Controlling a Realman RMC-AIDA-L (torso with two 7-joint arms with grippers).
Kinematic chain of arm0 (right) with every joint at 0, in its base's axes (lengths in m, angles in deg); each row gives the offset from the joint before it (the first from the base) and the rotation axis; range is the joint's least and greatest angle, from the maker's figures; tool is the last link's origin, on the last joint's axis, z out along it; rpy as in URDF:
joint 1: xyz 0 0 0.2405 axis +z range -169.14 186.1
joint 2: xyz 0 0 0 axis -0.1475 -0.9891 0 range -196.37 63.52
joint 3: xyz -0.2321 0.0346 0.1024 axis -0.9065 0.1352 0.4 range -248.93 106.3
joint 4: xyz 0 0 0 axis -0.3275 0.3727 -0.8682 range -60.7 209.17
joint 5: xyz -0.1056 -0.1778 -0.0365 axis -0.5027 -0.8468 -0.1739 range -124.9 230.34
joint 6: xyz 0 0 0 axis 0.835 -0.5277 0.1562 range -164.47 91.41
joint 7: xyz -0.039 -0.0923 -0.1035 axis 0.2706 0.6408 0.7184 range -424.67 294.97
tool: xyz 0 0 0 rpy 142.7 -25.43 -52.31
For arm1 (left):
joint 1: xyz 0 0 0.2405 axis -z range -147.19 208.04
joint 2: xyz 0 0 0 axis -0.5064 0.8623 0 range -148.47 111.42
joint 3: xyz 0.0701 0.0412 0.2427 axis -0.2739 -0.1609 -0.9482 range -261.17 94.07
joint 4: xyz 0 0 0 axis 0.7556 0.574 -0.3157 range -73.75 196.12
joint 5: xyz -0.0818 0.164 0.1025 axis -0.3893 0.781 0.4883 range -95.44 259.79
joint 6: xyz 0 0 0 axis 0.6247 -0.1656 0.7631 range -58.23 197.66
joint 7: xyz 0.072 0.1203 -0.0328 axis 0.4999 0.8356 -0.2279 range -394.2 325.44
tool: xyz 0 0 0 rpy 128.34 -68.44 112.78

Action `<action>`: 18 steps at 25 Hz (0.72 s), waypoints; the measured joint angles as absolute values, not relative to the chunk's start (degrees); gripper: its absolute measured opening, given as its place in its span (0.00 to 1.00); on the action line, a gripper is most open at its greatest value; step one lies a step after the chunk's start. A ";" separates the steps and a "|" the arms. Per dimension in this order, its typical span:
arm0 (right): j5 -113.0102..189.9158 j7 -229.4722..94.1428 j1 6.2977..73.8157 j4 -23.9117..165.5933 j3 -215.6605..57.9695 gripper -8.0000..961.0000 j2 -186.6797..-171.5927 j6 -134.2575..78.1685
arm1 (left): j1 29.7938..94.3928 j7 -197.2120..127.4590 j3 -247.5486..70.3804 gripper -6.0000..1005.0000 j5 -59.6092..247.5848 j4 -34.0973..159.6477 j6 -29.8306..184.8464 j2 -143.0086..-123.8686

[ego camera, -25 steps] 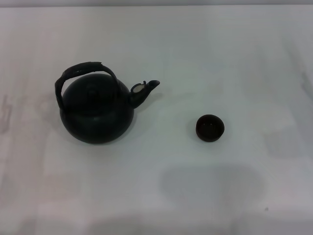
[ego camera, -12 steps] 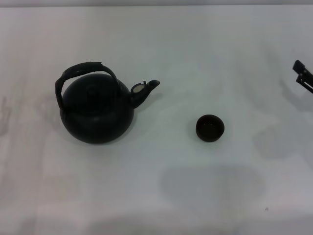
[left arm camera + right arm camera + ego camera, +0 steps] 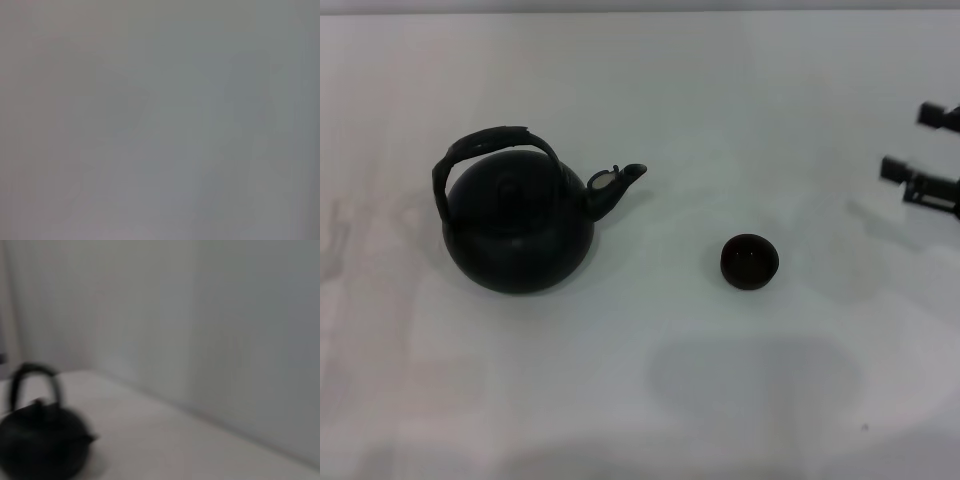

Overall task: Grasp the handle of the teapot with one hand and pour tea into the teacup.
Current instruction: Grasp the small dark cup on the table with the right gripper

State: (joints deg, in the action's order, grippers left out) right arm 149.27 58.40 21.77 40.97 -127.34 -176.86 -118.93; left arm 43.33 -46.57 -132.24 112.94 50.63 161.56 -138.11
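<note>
White table [image 3: 650, 400] fills the head view. Teapot [image 3: 518, 225] sits at 9 o'clock, upright, spout toward 3 o'clock, handle [image 3: 490, 143] arched over the top. Teacup [image 3: 750, 261] stands well apart at the pot's 3-4 o'clock. Right gripper [image 3: 912, 150] pokes in at the 3 o'clock edge, 2 fingers spread, holding nothing; cup at its 8 o'clock, pot far beyond at 9. Left gripper not seen.

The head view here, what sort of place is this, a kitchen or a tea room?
Probably a plain test bench, not a kitchen. A bare white table holds only a black teapot and a small teacup, and the right gripper reaches in from the edge, fingers apart.
</note>
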 joint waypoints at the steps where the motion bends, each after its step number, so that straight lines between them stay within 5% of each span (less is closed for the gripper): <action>1: 146.44 56.17 22.05 39.03 -127.38 0.88 -176.81 -119.81 | 43.32 -46.76 -132.24 0.70 113.17 50.63 161.56 -138.09; 4: 138.20 50.61 23.27 33.89 -127.52 0.88 -177.35 -121.94 | 43.33 -47.02 -132.25 0.70 113.32 50.64 161.56 -138.05; 10: 127.18 47.07 27.18 30.22 -128.01 0.88 -180.92 -122.90 | 43.34 -47.04 -132.24 0.70 113.42 50.64 161.56 -138.05; 18: 126.13 46.90 28.61 30.45 -133.64 0.88 -181.20 -121.86 | 43.20 -47.04 -132.24 0.70 114.11 50.64 161.60 -138.05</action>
State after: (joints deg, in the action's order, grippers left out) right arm 126.13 46.90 28.61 30.45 -133.64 -181.20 -121.86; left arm 43.20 -47.04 -132.24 114.11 50.64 161.60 -138.05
